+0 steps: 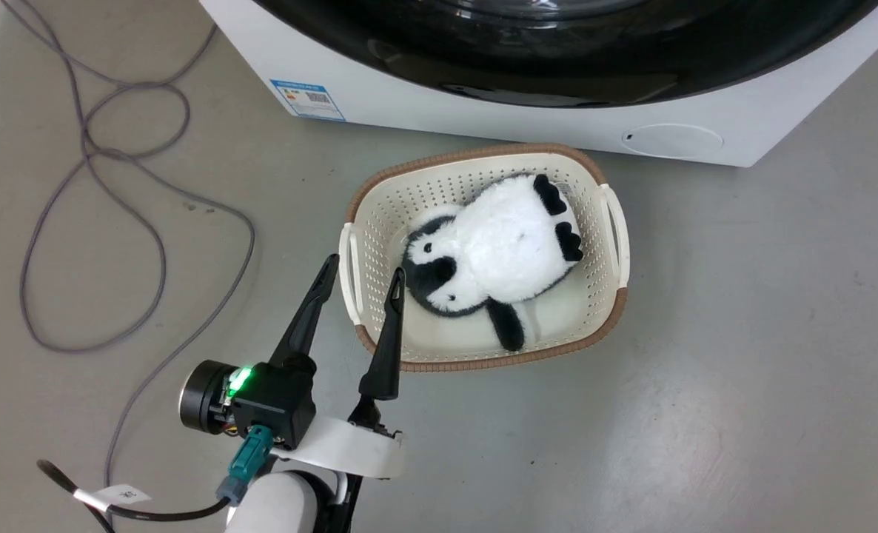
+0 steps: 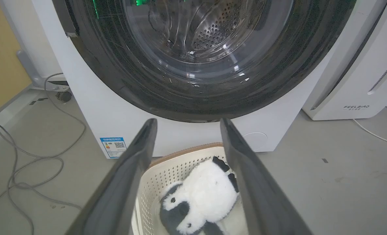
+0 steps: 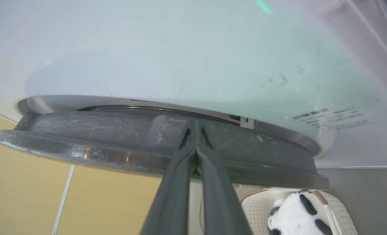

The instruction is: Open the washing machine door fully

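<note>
Nearest the door (image 3: 82, 143): right gripper (image 3: 196, 133), pinched together at its rim (hold unclear); left gripper (image 1: 365, 266), spread, empty, low before the door.

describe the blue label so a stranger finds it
Find the big white washing machine. Low on its front, at the corner nearest the grey cable, is a small blue label; the round cap at the other corner is plain white.

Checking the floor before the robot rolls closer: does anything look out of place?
Only the grey cable: it sprawls in loose loops across the floor left of the washing machine. The basket stands upright, nothing spilled.
</note>
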Robot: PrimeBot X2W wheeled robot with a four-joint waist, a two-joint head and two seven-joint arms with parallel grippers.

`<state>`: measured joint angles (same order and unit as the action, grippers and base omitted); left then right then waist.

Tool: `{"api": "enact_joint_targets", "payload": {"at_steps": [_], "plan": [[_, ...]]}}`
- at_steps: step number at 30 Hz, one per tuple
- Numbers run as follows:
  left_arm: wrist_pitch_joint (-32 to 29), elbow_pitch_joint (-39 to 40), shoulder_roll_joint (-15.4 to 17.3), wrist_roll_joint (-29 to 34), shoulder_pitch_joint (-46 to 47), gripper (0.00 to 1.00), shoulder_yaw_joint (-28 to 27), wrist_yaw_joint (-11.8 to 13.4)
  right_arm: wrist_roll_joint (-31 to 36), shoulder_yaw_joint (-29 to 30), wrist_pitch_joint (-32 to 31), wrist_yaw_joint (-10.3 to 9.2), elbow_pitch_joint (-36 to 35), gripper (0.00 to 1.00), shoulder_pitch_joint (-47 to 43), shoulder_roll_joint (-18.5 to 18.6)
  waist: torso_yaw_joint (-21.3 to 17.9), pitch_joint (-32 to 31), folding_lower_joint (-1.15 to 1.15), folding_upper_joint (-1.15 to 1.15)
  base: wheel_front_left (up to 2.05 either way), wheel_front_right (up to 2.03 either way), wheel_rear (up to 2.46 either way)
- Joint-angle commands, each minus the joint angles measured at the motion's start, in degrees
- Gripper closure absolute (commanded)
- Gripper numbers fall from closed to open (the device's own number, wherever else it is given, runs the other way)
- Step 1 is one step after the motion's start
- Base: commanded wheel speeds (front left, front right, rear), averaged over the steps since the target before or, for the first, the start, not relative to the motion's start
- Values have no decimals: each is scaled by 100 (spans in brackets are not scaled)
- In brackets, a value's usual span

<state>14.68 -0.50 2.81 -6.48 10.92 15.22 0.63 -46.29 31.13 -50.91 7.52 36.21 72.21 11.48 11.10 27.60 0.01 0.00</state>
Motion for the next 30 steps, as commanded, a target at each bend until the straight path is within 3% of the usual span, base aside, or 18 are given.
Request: {"api": "enact_joint_targets", "payload": {"at_steps": [1,11,18,30], "plan": [[32,11,7,-29,84,0,17,27,80,72,-88,-3,16,100,92,-49,9,14,-1,0,0,0,0],[32,26,7,-66,153,0,75,47,431,547,-550,-3,-241,100,203,-366,61,121,-1,0,0,0,0],[32,51,7,-73,199,0,103,58,761,878,-553,-3,-386,100,386,-509,128,210,-1,0,0,0,0],[32,22,7,-108,161,0,118,99,1265,1382,-1520,-3,-321,100,354,-716,174,144,-1,0,0,0,0]]}}
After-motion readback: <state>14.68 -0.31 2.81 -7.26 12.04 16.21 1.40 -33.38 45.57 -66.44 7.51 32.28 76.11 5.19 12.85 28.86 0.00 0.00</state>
